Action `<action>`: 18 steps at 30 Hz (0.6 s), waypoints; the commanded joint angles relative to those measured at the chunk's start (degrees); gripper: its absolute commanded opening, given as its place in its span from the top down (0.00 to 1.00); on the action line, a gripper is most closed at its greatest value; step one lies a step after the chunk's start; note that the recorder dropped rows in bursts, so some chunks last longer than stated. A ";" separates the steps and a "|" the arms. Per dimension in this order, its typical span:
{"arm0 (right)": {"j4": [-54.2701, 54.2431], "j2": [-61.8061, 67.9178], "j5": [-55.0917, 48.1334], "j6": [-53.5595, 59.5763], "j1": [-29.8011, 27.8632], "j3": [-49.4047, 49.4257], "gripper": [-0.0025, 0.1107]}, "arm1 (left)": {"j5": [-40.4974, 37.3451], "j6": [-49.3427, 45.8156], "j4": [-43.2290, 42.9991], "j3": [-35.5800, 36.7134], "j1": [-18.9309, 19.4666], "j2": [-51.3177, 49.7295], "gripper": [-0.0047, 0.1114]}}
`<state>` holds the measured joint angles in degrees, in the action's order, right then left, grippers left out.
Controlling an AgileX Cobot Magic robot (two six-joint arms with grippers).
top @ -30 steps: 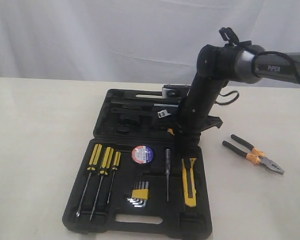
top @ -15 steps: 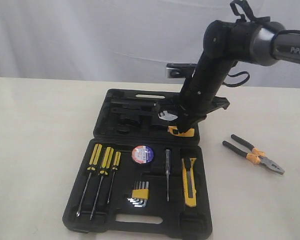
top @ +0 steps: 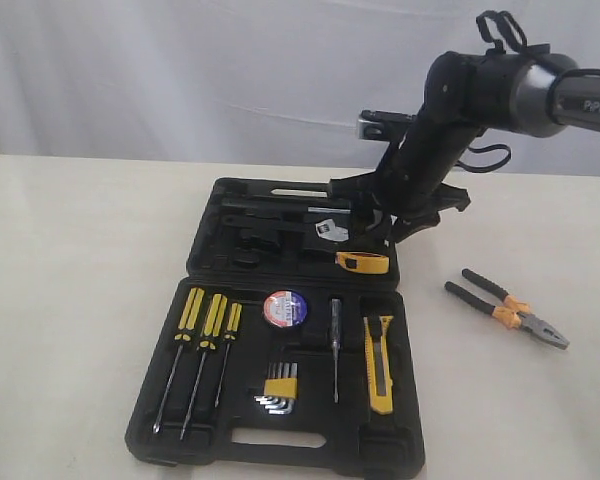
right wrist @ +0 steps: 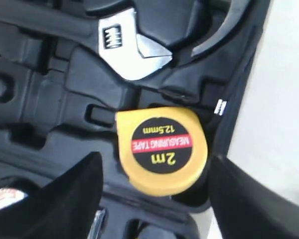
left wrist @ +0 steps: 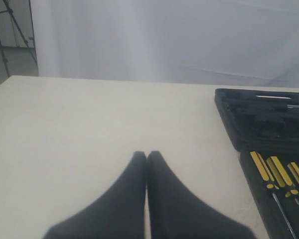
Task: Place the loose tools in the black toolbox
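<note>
The right gripper [right wrist: 156,162] has lifted off the round yellow tape measure [top: 363,262]; its jaws now stand apart, empty. In the front half of the black toolbox [top: 280,441], the yellow-black utility knife [top: 378,365] lies at the right, with the blue, red and white tape roll [top: 285,308] further back. The tape measure rests in the rear half, by the hinge. The pliers [top: 507,308] lie on the table [top: 80,300], right of the toolbox. The left gripper [left wrist: 147,157] is closed, finger against finger, holding nothing.

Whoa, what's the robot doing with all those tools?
It is packing tools into the black toolbox. The right claw hangs open over the yellow tape measure, which lies in the box. The tape roll and utility knife are in too. The pliers lie on the table beside the box. The left claw is shut.
</note>
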<state>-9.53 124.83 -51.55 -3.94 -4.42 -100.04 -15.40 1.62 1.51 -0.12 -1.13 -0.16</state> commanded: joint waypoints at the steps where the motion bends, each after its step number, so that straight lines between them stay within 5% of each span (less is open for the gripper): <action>1: -0.04 2.78 0.16 2.74 -0.34 -3.34 0.46 | 0.06 0.10 -0.07 0.12 -0.12 0.16 0.96; 18: -0.04 9.46 -5.42 8.24 -0.34 -7.94 0.46 | 0.06 0.10 -0.07 0.12 -0.12 0.16 0.96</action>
<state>-9.75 133.62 -55.45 2.77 -4.47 -107.78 -15.40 1.62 1.51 -0.12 -1.13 -0.16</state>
